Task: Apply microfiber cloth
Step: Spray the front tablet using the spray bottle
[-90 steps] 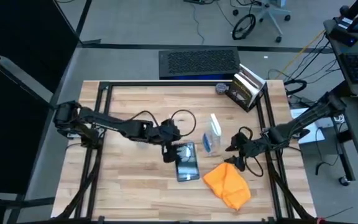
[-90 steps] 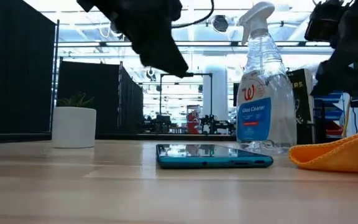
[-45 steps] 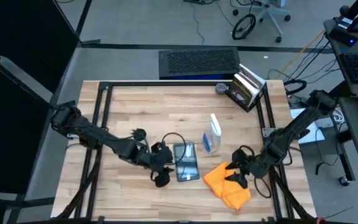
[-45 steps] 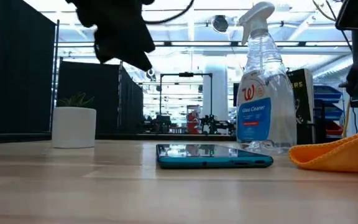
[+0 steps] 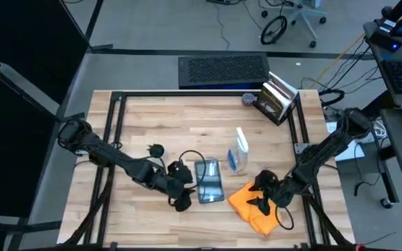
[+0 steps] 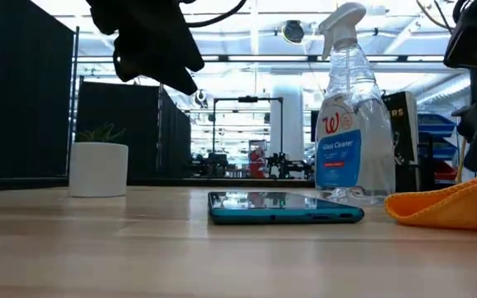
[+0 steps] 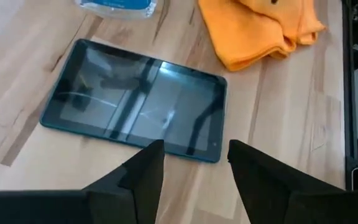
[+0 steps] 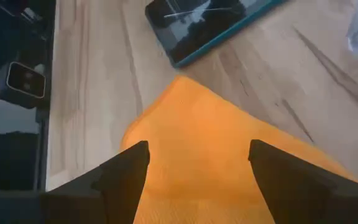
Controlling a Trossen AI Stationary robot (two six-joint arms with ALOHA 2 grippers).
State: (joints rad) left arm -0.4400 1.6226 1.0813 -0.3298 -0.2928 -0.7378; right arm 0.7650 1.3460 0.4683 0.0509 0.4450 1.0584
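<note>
Crumpled microfiber cloth (image 5: 255,208), long axis diagonal, beside tablet (image 5: 209,181)

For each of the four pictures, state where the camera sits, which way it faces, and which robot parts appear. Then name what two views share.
High view: above the table, looking down; both arms, tablet, microfiber cloth.
Low view: table height, looking level; spray bottle, arm parts above.
Left wrist view: over the tablet; left pincer open.
Right wrist view: over the cloth; right pincer open.
Shared: both wrist views show tablet and cloth.
</note>
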